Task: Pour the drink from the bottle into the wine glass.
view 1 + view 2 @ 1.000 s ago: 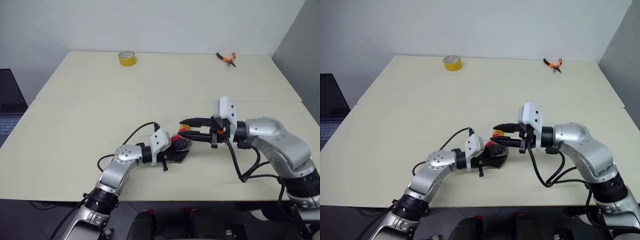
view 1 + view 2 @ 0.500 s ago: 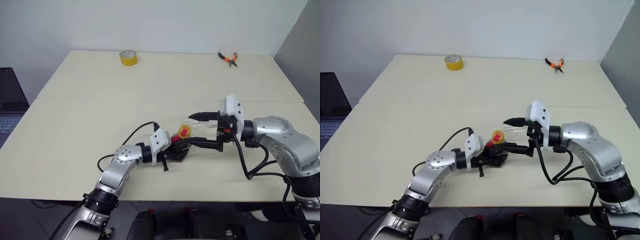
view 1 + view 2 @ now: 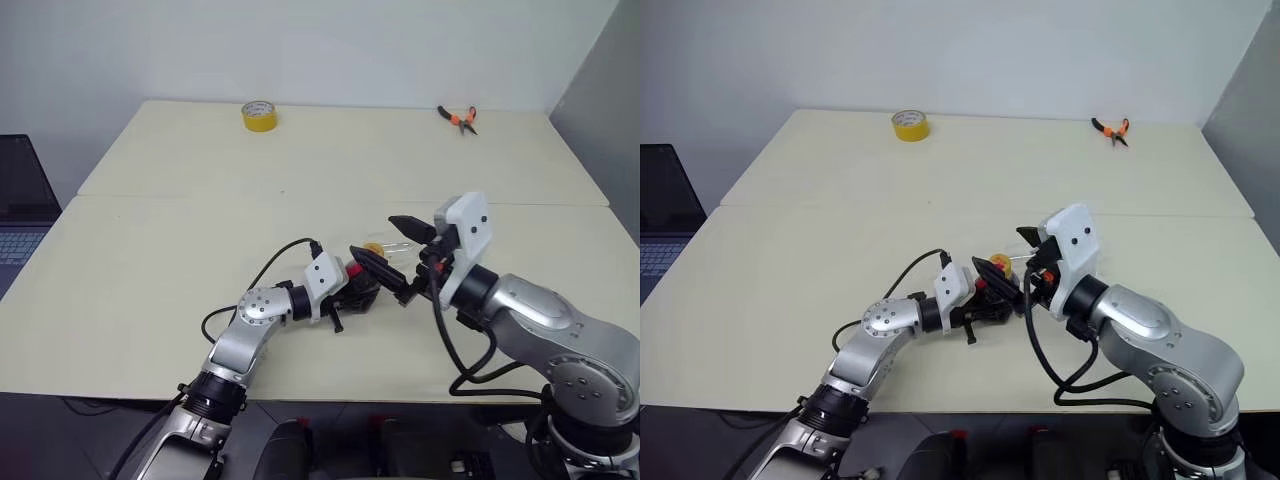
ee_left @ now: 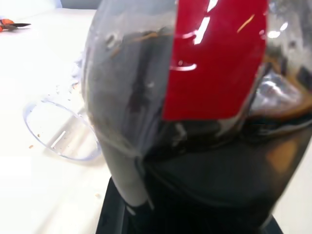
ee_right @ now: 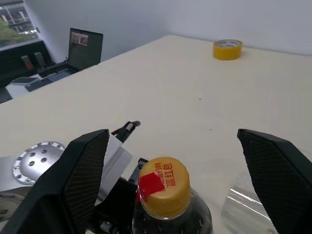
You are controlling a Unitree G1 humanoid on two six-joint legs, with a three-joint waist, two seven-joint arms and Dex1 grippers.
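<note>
My left gripper point(image 3: 350, 293) is shut on the dark lower body of the bottle point(image 4: 204, 73), holding it on the table near the front middle. The bottle has a red label, dark drink inside and a yellow cap point(image 5: 163, 184). Open wide, my right gripper point(image 3: 390, 248) points at the cap, with one finger point(image 5: 87, 175) on each side and neither touching it. Just beyond the bottle, the wine glass shows as a clear round rim point(image 4: 58, 129) low on the table; I cannot tell whether it is upright.
A yellow tape roll point(image 3: 257, 115) sits at the far left of the table and orange pliers point(image 3: 455, 117) at the far right. A laptop point(image 3: 15, 200) stands off the table's left edge. A seam point(image 3: 200, 198) runs across the tabletop.
The right gripper, earlier nearly closed at the cap, has opened wide; its wrist has rolled and its arm has swung in nearer. The left gripper keeps its hold on the bottle.
</note>
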